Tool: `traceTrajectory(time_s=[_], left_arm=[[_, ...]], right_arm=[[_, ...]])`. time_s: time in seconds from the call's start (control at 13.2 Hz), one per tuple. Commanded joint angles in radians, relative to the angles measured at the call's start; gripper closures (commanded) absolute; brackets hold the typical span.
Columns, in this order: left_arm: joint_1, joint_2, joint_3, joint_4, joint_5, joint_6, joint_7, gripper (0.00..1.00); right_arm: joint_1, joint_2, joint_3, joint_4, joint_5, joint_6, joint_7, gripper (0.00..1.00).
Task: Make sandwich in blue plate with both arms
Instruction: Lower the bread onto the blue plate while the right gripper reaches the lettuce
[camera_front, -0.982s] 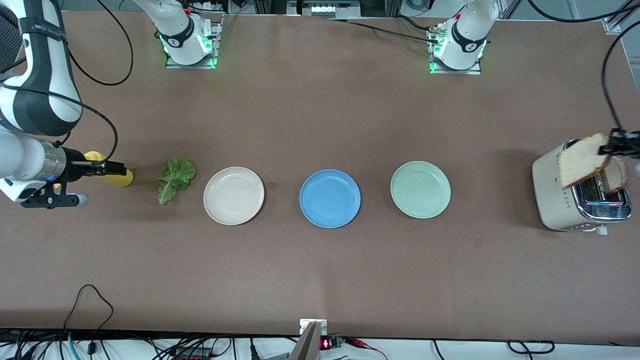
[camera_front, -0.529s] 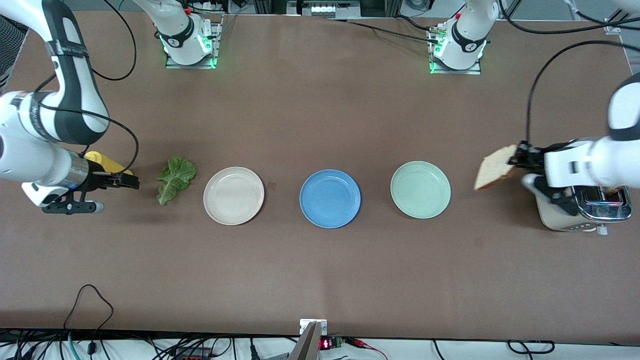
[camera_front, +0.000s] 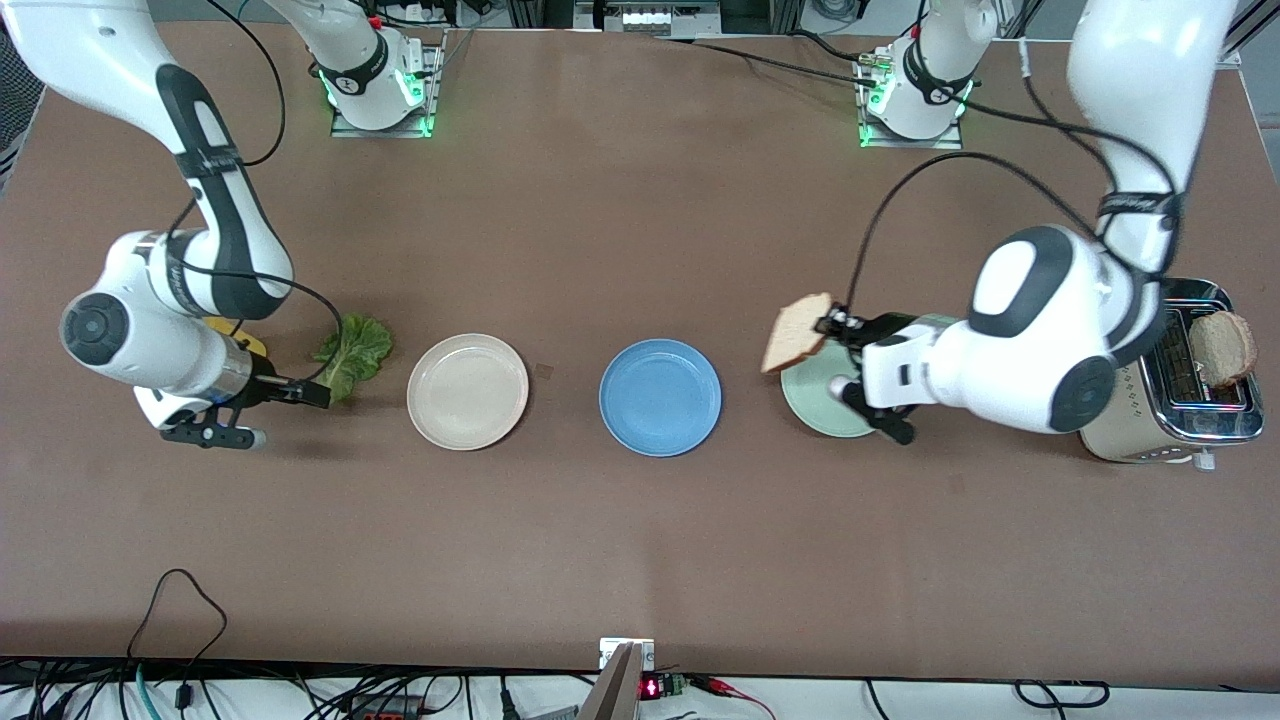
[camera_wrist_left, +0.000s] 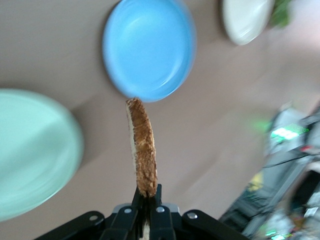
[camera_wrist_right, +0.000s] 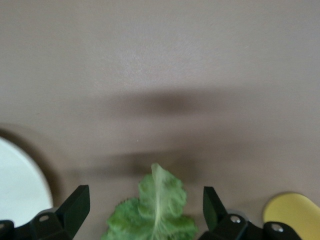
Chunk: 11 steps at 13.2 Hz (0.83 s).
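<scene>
While the left gripper (camera_front: 832, 326) hangs over the edge of the mint plate (camera_front: 825, 405) that faces the blue plate (camera_front: 660, 397), its jaws are clamped on one crust edge of a bread slice (camera_front: 797, 332). In the left wrist view the slice (camera_wrist_left: 141, 145) stands on edge straight out from the closed fingers (camera_wrist_left: 157, 197), its free end reaching toward the blue plate (camera_wrist_left: 149, 47), with the mint plate (camera_wrist_left: 35, 155) beside it and the cream plate (camera_wrist_left: 246, 19) farther along. The slice hangs over the strip of table (camera_front: 640, 540) between the mint and blue plates, not yet over the blue one.

A second slice (camera_front: 1222, 348) stands in the toaster (camera_front: 1170, 400) at the left arm's end of the table.

The right gripper (camera_front: 310, 393) is low over the end of the lettuce (camera_front: 353, 355) nearer the front camera, its jaws spread wide with nothing between them. In the right wrist view the leaf (camera_wrist_right: 155, 212) lies between the two open fingers (camera_wrist_right: 75, 207), untouched, with the cream plate's rim (camera_wrist_right: 20, 190) to one side and a yellow object (camera_wrist_right: 292, 212) to the other. The lettuce lies on the table between the cream plate (camera_front: 467, 391) and the yellow object (camera_front: 240, 340), toward the right arm's end.

The three plates lie in a row, the blue one in the middle.
</scene>
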Motion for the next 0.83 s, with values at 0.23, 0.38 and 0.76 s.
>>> traceTrajectory(time_s=[0.23, 0.38, 0.76], left_arm=[[-0.048, 0.171, 0.001, 0.018, -0.375, 0.261, 0.081, 1.0], [-0.067, 0.217, 0.001, 0.012, -0.426, 0.333, 0.154, 1.0], [-0.11, 0.294, 0.001, -0.012, -0.51, 0.424, 0.346, 0.99]], right_arm=[[0.007, 0.079, -0.001, 0.002, -0.016, 0.014, 0.011, 0.0], [0.005, 0.076, -0.001, -0.001, -0.016, 0.0, 0.008, 0.0], [-0.001, 0.067, -0.002, 0.002, -0.016, -0.103, -0.007, 0.0]])
